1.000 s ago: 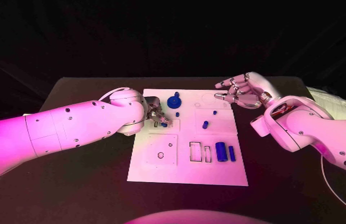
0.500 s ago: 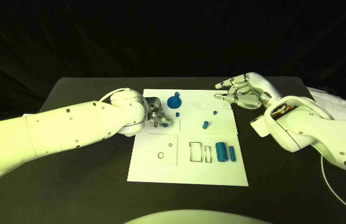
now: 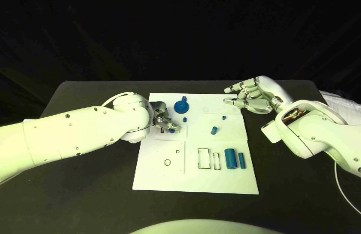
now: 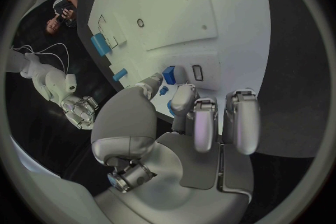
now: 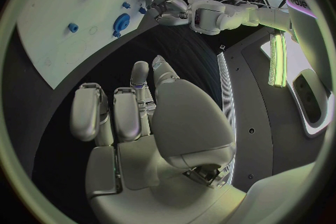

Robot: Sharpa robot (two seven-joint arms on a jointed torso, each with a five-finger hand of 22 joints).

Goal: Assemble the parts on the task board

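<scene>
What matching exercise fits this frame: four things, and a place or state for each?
Things:
1. left hand
2. right hand
3. round blue gear-like part
4. two blue blocks lying flat

Places or states:
A. beside the rectangular outlines on the near part of the task board
B. hovering off the board's far right corner, fingers curled, holding nothing
C. on the board's far part, near the middle
D. over the board's left edge, fingertips at a small blue part

Pairs: 1-D, 2-B, 3-C, 4-A
</scene>
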